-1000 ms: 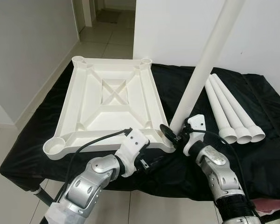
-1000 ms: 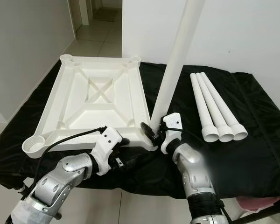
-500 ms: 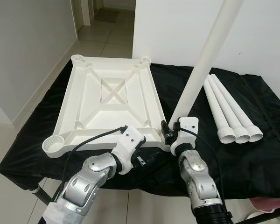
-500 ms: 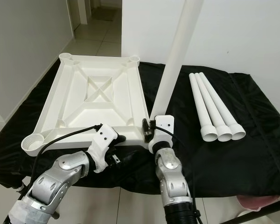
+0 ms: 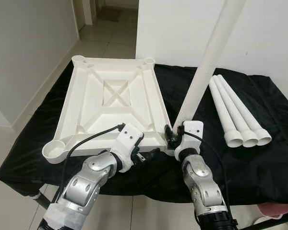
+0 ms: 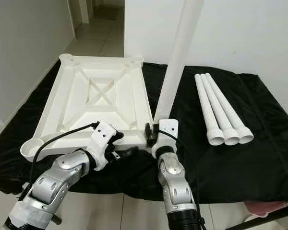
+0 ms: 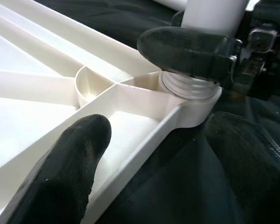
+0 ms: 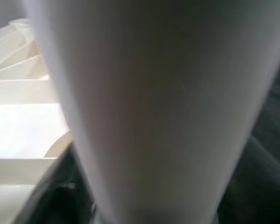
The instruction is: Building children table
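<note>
The white tabletop (image 5: 110, 96) lies upside down on a black cloth. One long white table leg (image 5: 206, 62) stands tilted in the tabletop's near right corner socket (image 7: 191, 98), its threaded end seated there. My right gripper (image 5: 174, 135) is shut on that leg just above the socket, and the leg's surface is close up in the right wrist view (image 8: 144, 102). My left gripper (image 7: 158, 158) is open at the near rim beside that corner. One finger is over the tabletop's inside and the other over the cloth.
Three spare white legs (image 5: 235, 112) lie side by side on the cloth (image 5: 259, 158) at the right. A white wall corner (image 5: 177, 28) rises behind the table. Tiled floor (image 5: 9, 143) and a hallway lie to the left.
My right arm has turned a little, and the leg's foot still sits in the corner socket. My left gripper has crept forward to the near rim.
</note>
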You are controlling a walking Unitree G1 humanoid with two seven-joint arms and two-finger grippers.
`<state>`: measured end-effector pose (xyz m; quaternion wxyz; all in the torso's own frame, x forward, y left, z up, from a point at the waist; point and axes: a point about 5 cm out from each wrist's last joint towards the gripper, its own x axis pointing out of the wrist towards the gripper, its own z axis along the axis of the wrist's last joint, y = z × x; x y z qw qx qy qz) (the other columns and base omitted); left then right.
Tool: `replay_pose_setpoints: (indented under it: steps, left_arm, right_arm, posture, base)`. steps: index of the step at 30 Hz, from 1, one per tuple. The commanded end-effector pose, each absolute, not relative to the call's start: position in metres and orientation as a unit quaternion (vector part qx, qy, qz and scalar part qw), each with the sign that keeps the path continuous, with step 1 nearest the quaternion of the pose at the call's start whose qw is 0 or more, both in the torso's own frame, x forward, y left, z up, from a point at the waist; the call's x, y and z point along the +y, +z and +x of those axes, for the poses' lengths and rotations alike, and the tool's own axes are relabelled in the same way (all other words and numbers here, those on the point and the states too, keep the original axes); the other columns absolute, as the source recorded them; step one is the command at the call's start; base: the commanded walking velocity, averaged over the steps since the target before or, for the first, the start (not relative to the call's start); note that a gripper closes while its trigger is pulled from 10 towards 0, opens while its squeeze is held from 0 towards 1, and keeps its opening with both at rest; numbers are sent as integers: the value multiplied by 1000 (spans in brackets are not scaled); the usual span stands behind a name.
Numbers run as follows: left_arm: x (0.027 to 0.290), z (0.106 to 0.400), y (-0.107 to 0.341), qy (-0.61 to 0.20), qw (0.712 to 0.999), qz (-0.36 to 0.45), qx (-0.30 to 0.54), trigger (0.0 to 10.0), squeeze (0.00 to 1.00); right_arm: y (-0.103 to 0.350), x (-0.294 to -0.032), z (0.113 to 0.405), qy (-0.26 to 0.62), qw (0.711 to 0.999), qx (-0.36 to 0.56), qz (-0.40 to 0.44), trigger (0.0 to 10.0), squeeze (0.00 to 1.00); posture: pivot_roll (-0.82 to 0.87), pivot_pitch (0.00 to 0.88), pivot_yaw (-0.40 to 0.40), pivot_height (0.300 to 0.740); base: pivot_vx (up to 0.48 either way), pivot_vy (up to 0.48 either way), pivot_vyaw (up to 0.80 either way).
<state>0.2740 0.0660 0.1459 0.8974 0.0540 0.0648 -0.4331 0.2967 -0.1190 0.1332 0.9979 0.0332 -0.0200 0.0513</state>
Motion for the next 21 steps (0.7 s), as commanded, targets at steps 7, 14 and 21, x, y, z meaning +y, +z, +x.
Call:
replay_pose_setpoints:
  steps: [7, 14, 21]
  left_arm:
    - [56, 270, 144, -449, 890, 54, 64, 10000, 0]
    - [51, 266, 143, -455, 887, 50, 64, 10000, 0]
    - [51, 267, 143, -452, 888, 50, 63, 10000, 0]
  right_arm:
    - [140, -131, 301, 137, 990, -33, 23, 10000, 0]
    - [146, -137, 309, 252, 966, -39, -29, 10000, 0]
    - [150, -140, 314, 318, 945, -49, -54, 10000, 0]
  posture:
    - [-8, 51, -38, 740]
    - [3, 47, -45, 740]
    - [5, 44, -49, 740]
  base:
    - [0, 0, 0]
    - [0, 0, 0]
    - [0, 0, 0]
